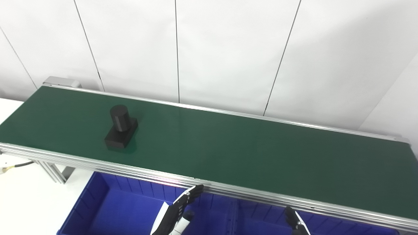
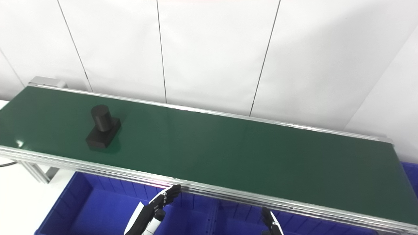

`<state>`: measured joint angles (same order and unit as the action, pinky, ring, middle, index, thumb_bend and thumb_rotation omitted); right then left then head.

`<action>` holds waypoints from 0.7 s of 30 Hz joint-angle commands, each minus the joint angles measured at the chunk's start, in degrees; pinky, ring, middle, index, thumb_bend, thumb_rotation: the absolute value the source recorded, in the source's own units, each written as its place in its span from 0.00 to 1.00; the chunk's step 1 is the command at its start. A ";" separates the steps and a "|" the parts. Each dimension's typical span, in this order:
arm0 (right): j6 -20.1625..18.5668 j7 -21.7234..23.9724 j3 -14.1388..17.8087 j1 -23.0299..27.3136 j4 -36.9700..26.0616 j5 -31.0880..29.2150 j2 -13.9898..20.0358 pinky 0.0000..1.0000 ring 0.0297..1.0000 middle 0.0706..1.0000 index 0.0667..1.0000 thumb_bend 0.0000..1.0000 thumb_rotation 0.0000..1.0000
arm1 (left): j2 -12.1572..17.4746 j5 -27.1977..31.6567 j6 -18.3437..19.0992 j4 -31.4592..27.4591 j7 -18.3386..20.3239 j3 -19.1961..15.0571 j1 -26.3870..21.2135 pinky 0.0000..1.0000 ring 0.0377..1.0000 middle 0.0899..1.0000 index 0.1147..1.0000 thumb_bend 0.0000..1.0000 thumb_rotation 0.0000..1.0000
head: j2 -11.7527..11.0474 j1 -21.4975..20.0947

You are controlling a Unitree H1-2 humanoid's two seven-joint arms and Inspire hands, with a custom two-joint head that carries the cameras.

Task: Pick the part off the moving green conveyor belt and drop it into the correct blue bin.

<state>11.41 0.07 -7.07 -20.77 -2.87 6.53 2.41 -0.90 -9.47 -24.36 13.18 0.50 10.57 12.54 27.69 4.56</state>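
Observation:
A black part (image 1: 120, 128), a short cylinder standing on a rectangular base, sits on the green conveyor belt (image 1: 228, 150) toward its left end, about midway between the front and back edges. It also shows in the right eye view (image 2: 102, 129). My left hand (image 1: 178, 212) is open and empty, fingers straight, below the belt's front rail over a blue bin (image 1: 98, 212). Only the fingertips of my right hand (image 1: 295, 222) show at the bottom edge, over the second blue bin (image 1: 261, 218); its state is not visible.
The belt's aluminium front rail (image 1: 228, 189) runs between my hands and the belt. White wall panels (image 1: 228, 49) stand behind. A white table and a cable (image 1: 16, 166) lie at the left. Another blue bin corner (image 2: 411, 173) shows at far right.

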 commanded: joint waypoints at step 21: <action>13.37 -0.95 3.82 1.55 0.52 -3.61 -0.60 0.87 0.88 0.89 0.92 0.66 1.00 | -1.37 -1.08 -2.52 3.07 -4.68 2.63 -3.22 0.86 0.85 0.83 0.81 0.65 1.00 | 0.25 -0.38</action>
<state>21.63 -0.37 -3.59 -19.77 -0.02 3.37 2.29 -2.27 -10.50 -24.50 17.17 -3.07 12.83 10.53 27.69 4.39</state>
